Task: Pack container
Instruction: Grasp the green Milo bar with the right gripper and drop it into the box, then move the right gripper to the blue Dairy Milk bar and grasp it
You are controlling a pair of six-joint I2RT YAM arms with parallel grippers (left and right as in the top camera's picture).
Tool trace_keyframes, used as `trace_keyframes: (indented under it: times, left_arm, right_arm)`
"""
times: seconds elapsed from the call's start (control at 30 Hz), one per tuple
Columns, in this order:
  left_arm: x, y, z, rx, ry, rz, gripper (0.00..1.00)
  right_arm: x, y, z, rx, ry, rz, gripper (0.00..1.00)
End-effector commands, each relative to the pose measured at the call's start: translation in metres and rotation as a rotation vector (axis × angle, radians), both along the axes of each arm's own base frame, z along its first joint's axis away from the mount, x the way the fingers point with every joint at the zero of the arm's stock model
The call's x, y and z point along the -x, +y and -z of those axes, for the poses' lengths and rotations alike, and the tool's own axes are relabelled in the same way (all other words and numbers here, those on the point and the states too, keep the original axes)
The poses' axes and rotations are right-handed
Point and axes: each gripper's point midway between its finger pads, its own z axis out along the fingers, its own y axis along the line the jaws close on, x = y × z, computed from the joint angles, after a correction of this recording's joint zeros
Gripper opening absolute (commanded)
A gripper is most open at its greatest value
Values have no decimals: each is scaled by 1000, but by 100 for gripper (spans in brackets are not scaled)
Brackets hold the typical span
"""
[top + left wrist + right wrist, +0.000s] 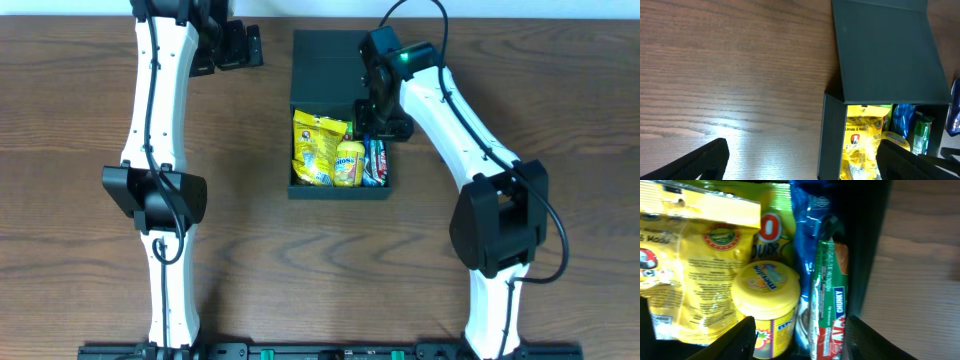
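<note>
Dark teal container [340,190] sits mid-table, flap lid open, snacks inside

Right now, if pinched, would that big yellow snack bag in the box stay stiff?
Probably not: the yellow bag looks creased and thin, so likely floppy and light. Its glossy film may slip.

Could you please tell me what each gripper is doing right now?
Left gripper: open, holding nothing.
Right gripper: open over the box, holding nothing.

Brown wood-grain table [70,150] — soft glare
</note>
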Motion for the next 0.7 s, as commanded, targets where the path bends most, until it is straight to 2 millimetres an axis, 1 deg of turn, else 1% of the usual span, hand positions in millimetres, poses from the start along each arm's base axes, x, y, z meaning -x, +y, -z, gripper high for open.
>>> trace_keyframes:
  times: [0.0, 0.07, 0.1, 0.17, 0.2, 0.27, 0.33, 0.4, 0.43, 0.5, 0.57, 0.67]
  left_arm:
    - [2, 0, -16, 2, -37, 14, 95]
    - [2, 0, -16, 2, -37, 14, 95]
    - [2, 0, -16, 2, -37, 14, 95]
    - [2, 0, -16, 2, -37, 14, 95]
    - [2, 0, -16, 2, -37, 14, 95]
    - [2, 0, -16, 2, -37, 14, 95]
    - [2, 0, -16, 2, -37, 13, 95]
    - [2, 0, -16, 2, -37, 14, 95]
    - [2, 0, -16, 2, -38, 13, 95]
    - [2, 0, -16, 3, -39, 13, 95]
    - [1, 0, -16, 3, -41, 13, 96]
    - [1, 0, -16, 3, -44, 13, 95]
  right_arm:
    - [-24, -24, -29, 99, -129, 46, 57]
    - [-37, -48, -45, 194, -212, 84, 59]
    - [-42, -60, -51, 231, -240, 104, 64]
    - [-49, -86, -53, 289, -259, 151, 65]
    - [-51, -95, -51, 294, -249, 163, 65]
    - [-55, -122, -41, 304, -219, 206, 65]
    - [-58, -141, -33, 306, -197, 234, 65]
    - [-63, -151, -21, 234, -169, 207, 65]
    - [-66, -158, -9, 183, -150, 208, 64]
    - [-69, -166, 9, 155, -125, 213, 64]
    - [-72, -165, 24, 130, -104, 175, 63]
    - [-70, -161, 46, 138, -60, 143, 60]
